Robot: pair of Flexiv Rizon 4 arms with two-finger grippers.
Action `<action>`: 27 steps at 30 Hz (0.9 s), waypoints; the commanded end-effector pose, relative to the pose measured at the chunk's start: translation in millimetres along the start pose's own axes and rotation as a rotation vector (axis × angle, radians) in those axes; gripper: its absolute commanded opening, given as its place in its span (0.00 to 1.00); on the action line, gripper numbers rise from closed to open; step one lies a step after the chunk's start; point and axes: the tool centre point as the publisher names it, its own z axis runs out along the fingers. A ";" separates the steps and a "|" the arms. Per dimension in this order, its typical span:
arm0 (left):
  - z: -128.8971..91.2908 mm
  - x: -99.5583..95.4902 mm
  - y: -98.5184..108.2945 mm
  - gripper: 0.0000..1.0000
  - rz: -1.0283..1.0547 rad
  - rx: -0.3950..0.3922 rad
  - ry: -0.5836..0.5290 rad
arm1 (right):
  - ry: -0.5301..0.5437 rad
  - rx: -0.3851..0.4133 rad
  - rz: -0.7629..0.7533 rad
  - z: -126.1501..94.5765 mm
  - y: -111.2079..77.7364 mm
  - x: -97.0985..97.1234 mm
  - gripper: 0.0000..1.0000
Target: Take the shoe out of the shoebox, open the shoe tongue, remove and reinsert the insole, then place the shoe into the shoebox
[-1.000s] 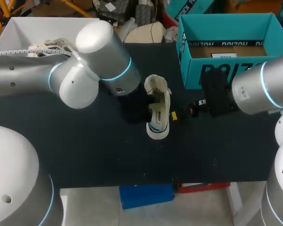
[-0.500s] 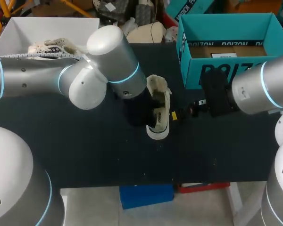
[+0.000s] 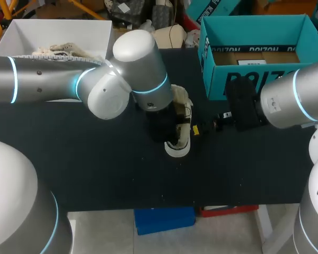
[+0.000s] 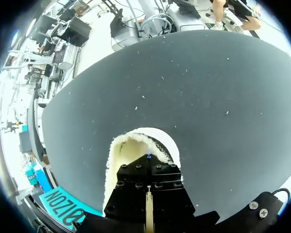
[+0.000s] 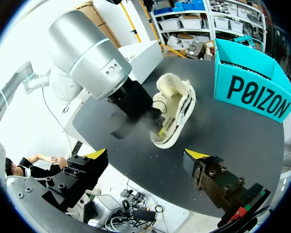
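Cream-white low sneaker [image 3: 178, 146] sits out of the box on the black table mat [image 3: 95, 169] at head-view centre, heel to 6 o'clock, toe to 12. Open teal cardboard shoebox [image 3: 257, 79] stands on the mat at 2 o'clock from the sneaker, apart from it. Left gripper [image 3: 172, 127] comes in from 9 o'clock and is down at the sneaker's opening; it is shut. Right gripper [image 5: 148, 154] at 3 o'clock, just beside the sneaker, yellow tips wide apart, holding nothing. Left wrist view: fleecy cream lining right under the black gripper body
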 end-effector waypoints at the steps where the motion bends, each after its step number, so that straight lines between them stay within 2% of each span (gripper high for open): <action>1: -5.7 -7.1 6.1 0.00 -0.022 -0.020 -0.047 | -0.002 0.001 0.001 0.6 0.2 0.8 1.00; 5: -30.0 -10.0 7.9 0.00 -0.081 -0.019 -0.138 | -0.002 0.001 0.001 0.6 0.2 0.8 1.00; 6: -37.1 -10.7 7.7 0.00 -0.141 0.003 -0.202 | -0.002 0.001 0.001 0.6 0.2 0.8 1.00; 8: -48.7 -9.8 8.9 0.00 -0.158 -0.033 -0.221 | -0.002 0.001 0.001 0.6 0.2 0.8 1.00; 10: -63.6 -11.4 8.7 0.00 -0.239 -0.036 -0.330 | -0.002 0.001 0.001 0.6 0.2 0.8 1.00; 11: -69.6 -10.1 9.1 0.00 -0.238 -0.051 -0.335 | -0.002 0.001 0.001 0.6 0.2 0.8 1.00; 13: -81.1 -5.5 11.9 0.00 -0.345 -0.045 -0.424 | -0.002 0.001 0.001 0.6 0.2 0.8 1.00; 15: -93.1 3.2 18.8 0.00 -0.384 -0.095 -0.421 | -0.002 0.001 0.001 0.6 0.2 0.8 1.00; 22: -130.8 22.5 50.2 0.00 -0.704 -0.192 -0.620 | -0.002 0.001 0.001 0.6 0.2 0.8 1.00; 27: -139.5 33.0 85.2 0.00 -0.802 -0.299 -0.592 | -0.002 0.001 0.001 0.6 0.2 0.8 1.00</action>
